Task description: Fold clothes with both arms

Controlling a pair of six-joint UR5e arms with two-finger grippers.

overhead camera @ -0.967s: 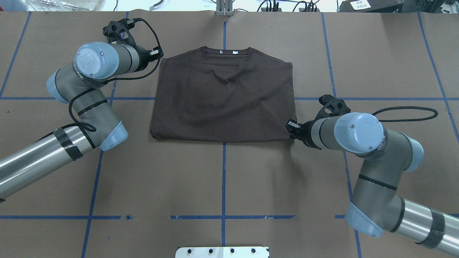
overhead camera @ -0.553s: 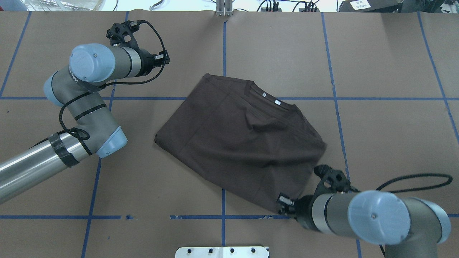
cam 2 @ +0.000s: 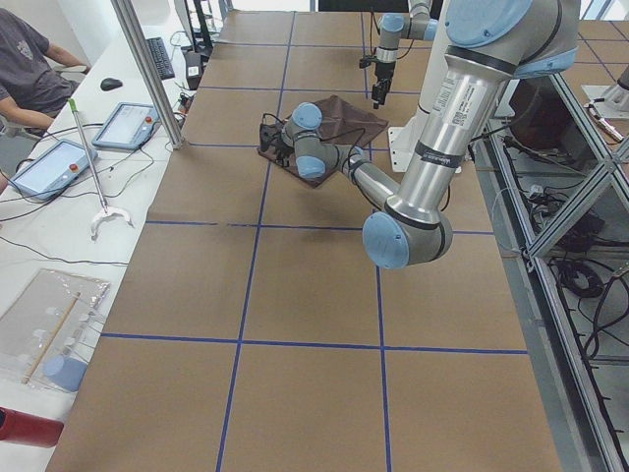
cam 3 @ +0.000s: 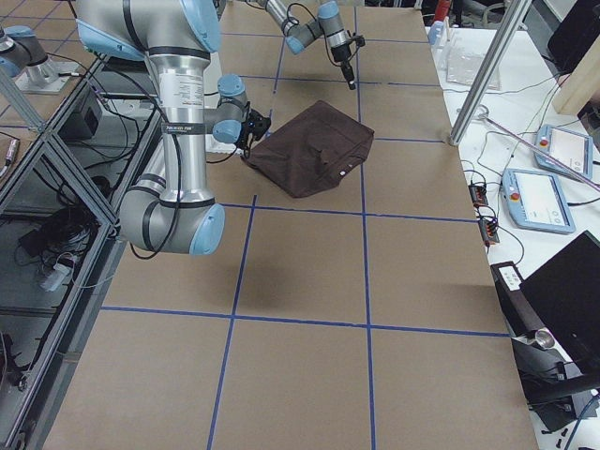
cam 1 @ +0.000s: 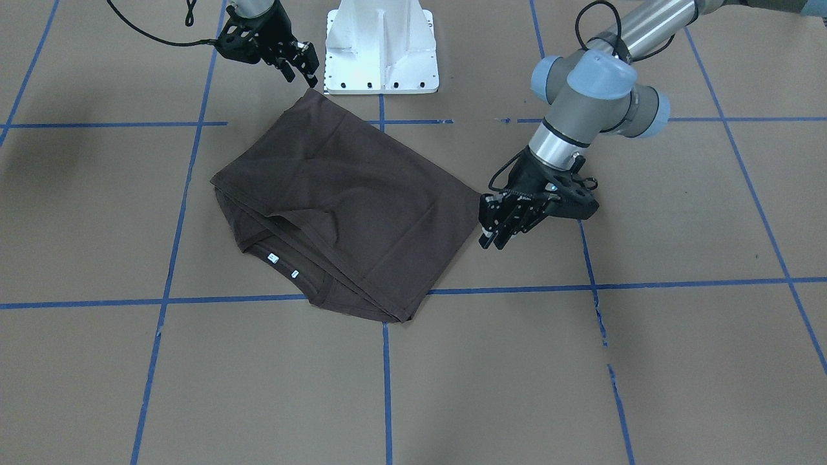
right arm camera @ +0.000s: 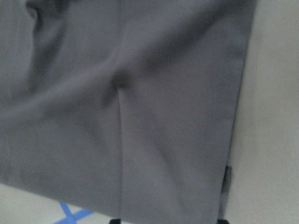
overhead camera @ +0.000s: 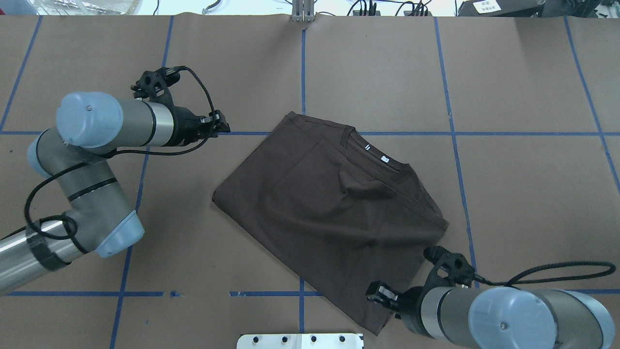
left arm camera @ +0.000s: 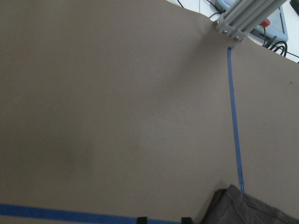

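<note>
We have one dark brown T-shirt [overhead camera: 329, 213] on the table [overhead camera: 533, 72], folded into a rough rectangle and lying askew across the blue tape grid [overhead camera: 528, 133], one corner pointing at the robot's white base bracket [cam 1: 381, 45]. Its ribbed collar [overhead camera: 375, 152] sits on the far side from the robot, and we count two small white tags [overhead camera: 385, 159] inside it. A shallow crease rises in the cloth just below the collar. Two arms are in play. The left arm [overhead camera: 82, 194] reaches in low, and the left gripper [cam 1: 491, 240] hangs just beside the shirt's side corner, off the cloth. Its wrist camera shows its two fingertips apart at the bottom edge with only brown paper between them, so its jaws stand parted and hold nothing. The shirt's corner peeks into that same view at the lower right. The right arm [overhead camera: 508, 320] comes in from the other side, and the right gripper [cam 1: 301, 76] hovers right over the corner nearest the bracket. From its wrist camera we see two fingertips spread wide with flat cloth filling the space under them. No fabric is pinched, though we cannot tell whether the tips touch the shirt. In the left side view one seated person [cam 2: 25, 59] sits at a side bench.
</note>
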